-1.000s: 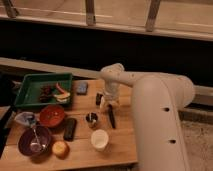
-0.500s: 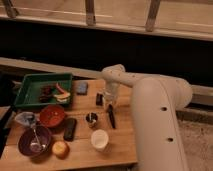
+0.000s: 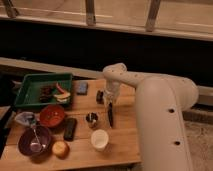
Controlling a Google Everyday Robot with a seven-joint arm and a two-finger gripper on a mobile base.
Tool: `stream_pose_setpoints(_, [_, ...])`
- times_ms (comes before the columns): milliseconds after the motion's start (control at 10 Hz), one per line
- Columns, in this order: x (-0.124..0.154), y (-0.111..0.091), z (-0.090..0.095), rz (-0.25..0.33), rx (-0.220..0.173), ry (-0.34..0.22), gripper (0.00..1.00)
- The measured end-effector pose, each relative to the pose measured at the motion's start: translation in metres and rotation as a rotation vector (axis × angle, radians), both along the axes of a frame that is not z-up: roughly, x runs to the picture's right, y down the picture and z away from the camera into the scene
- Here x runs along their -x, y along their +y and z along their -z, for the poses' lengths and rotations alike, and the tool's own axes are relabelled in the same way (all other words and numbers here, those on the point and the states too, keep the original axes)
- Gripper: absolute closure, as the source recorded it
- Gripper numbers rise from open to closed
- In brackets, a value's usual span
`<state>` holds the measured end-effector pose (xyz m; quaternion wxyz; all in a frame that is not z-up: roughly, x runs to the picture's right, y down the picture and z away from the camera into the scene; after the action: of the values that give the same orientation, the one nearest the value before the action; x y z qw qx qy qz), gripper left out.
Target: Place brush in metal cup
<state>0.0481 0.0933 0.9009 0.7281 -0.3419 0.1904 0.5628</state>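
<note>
The brush point(image 3: 110, 116) is a slim dark stick on the wooden table point(image 3: 125, 145), running from just under my gripper toward the near edge. My gripper point(image 3: 106, 100) hangs at the end of the white arm, right at the brush's far end. I cannot tell whether it holds the brush. The metal cup point(image 3: 91, 120) is small and shiny grey with a dark inside. It stands upright just left of the brush, a little apart from it.
A white cup point(image 3: 99, 139) stands in front of the metal cup. A black slab point(image 3: 70, 128), a red bowl point(image 3: 52, 115), a purple bowl point(image 3: 35, 140) and an orange fruit point(image 3: 60, 148) lie to the left. A green tray point(image 3: 30, 86) and a blue object point(image 3: 82, 88) sit at the back left.
</note>
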Motion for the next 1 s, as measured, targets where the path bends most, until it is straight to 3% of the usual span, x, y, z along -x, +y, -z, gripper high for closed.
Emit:
stream_pose_setpoints(300, [-0.004, -0.027, 0.022, 0.000, -0.080, -0.015, 1.00])
stream_pose_setpoints(500, [0.001, -0.039, 0.040, 0.024, -0.147, -0.078, 1.00])
stream_pose_setpoints(800, [0.028, -0.046, 0.063, 0.127, -0.208, -0.202, 1.00])
stream_pose_setpoints(1000, [0.048, -0.042, 0.082, 0.247, -0.237, -0.317, 1.00])
